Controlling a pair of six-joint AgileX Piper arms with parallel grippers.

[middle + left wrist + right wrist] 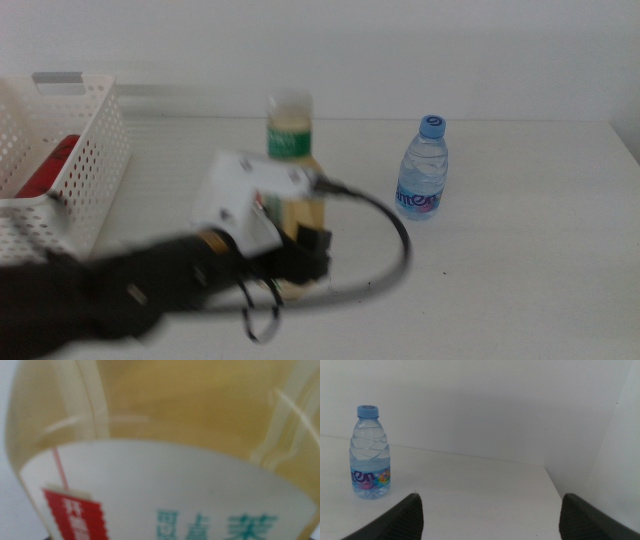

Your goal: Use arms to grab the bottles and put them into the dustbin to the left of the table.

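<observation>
At far left the dustbin (75,150) sits on the table (520,230) w/ the red can (45,165) already lying inside, so one of three looks done. Next along, the left arm comes in blurred from the lower left, and its left gripper (300,245) is right up against the lower body of the yellow tea bottle (291,140), which is held up off the table. The left wrist view is filled w/ the bottle's yellow body and white label (165,490); jaws not visible there, but they're clamped on the bottle. Judgement: step in hand is the lift of the tea bottle; next needs a carry left over the dustbin rim. Further right the water bottle (423,168) stands untouched. The right gripper (490,520) waits near it, jaws spread wide, holding nothing.
</observation>
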